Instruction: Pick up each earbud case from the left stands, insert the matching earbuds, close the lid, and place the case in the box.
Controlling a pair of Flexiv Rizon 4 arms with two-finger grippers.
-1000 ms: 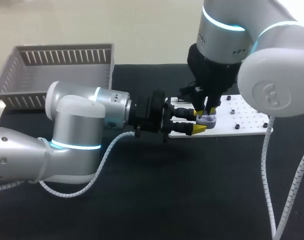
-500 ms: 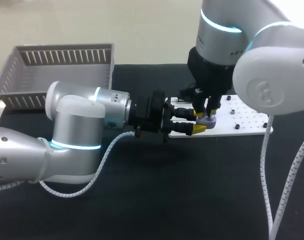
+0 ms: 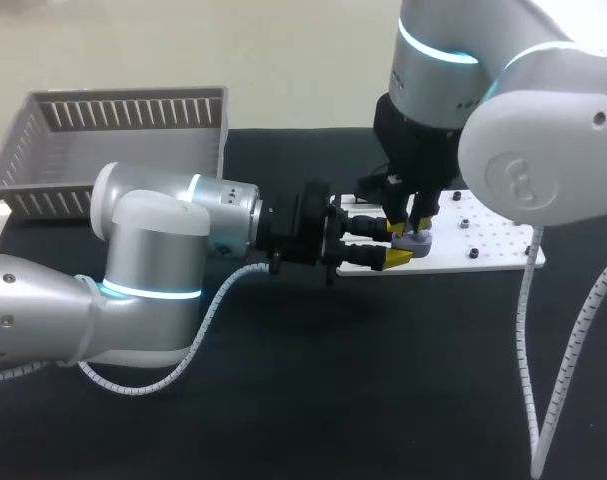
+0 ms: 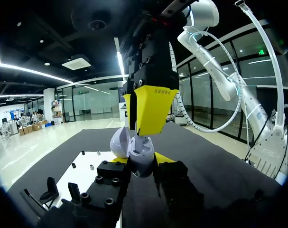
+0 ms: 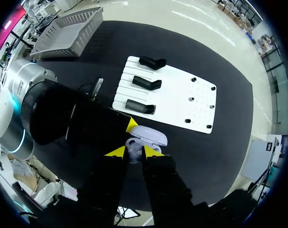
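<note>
My left gripper [image 3: 391, 245] lies level over the white stand board [image 3: 483, 240], shut on an open pale lavender earbud case [image 3: 416, 241]. In the left wrist view the case's lid [image 4: 119, 142] stands up beside the body, between my own fingers. My right gripper [image 3: 410, 222] points straight down into the case; its yellow fingers [image 4: 151, 107] fill the space just above the body. In the right wrist view a small pale earbud [image 5: 133, 146] sits pinched between the right gripper's [image 5: 133, 152] tips, right over the open case [image 5: 152, 137].
The white board [image 5: 181, 99] carries three black stands [image 5: 146, 83] on its left part and small black pegs on its right. A grey slatted basket [image 3: 113, 140] stands at the table's back left corner. The black tabletop in front of the arms is bare.
The right arm's elbow has drifted a little to the left. Both grippers and the case stay in nearly the same place.
</note>
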